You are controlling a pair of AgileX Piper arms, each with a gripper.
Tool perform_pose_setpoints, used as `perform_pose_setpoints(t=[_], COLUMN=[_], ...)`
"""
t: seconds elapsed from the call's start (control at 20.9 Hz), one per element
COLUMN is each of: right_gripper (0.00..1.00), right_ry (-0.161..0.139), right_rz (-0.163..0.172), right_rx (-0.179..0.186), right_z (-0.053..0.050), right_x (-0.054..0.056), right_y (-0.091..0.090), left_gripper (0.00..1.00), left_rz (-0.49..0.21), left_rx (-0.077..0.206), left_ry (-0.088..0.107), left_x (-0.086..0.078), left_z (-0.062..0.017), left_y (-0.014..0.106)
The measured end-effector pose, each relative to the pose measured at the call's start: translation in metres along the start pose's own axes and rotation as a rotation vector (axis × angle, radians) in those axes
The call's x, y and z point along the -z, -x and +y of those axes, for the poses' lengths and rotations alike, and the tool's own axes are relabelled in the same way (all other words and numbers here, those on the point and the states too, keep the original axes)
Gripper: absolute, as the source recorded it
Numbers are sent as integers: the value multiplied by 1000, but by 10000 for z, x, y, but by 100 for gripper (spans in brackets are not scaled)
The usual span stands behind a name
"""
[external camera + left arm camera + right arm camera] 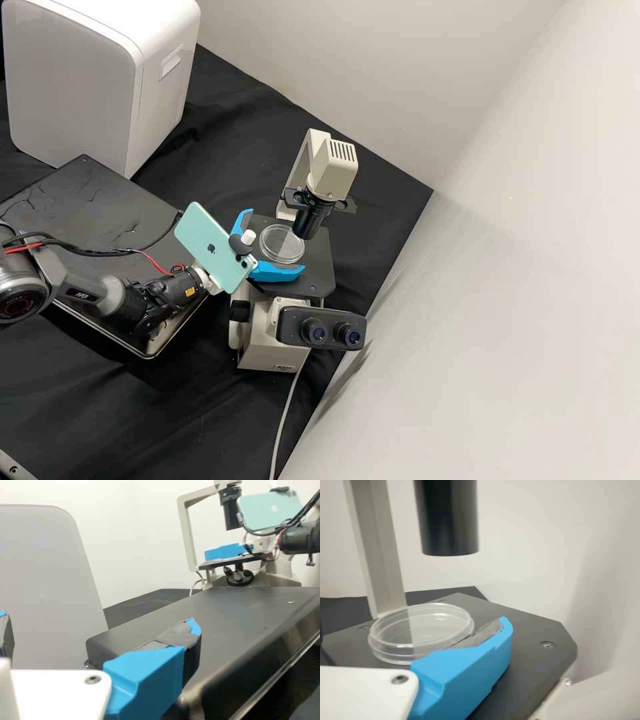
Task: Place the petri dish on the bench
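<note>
A clear round petri dish (281, 243) (420, 630) rests on the black stage (320, 263) (530, 645) of a white microscope, under its dark lens tube (447, 515). My right gripper (277, 241) (415, 645) comes in from the left and is open, one blue finger (465, 667) on each side of the dish. The nearer finger lies close against the dish's rim. My left gripper (97, 622) is open with nothing between its fingers, low beside a flat black box (240, 615). The microscope and the right gripper (227, 551) stand far beyond it.
The microscope's eyepieces (323, 330) jut out at the front. The flat black box (87, 213) lies left of it on the black cloth, and a white appliance (100, 73) stands at the back left. A pale wall (520, 300) closes the right side.
</note>
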Motion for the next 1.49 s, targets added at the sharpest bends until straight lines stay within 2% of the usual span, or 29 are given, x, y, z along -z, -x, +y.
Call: perform_pose_setpoints(t=[0.34, 0.53, 0.82, 1.1, 1.49], right_gripper=[100, 100, 100, 100, 100], right_ry=[1, 1, 2, 1, 19], right_rz=[-21, -30, -31, -62, -68], right_rx=[-21, -23, -24, -21, -19], right_z=[101, 110, 132, 86, -5], right_x=[-44, -76, -59, -96, -61], right_y=[-31, -33, -80, -213, -311], left_gripper=[100, 100, 100, 100, 100], left_rz=[-5, -5, -5, -21, -29], left_rx=[3, 9, 9, 11, 12], left_ry=[-7, -8, -8, -6, -3], left_x=[3, 3, 3, -28, -47], left_z=[-7, -17, -17, -20, -22], left_y=[-4, -7, -7, -5, -2])
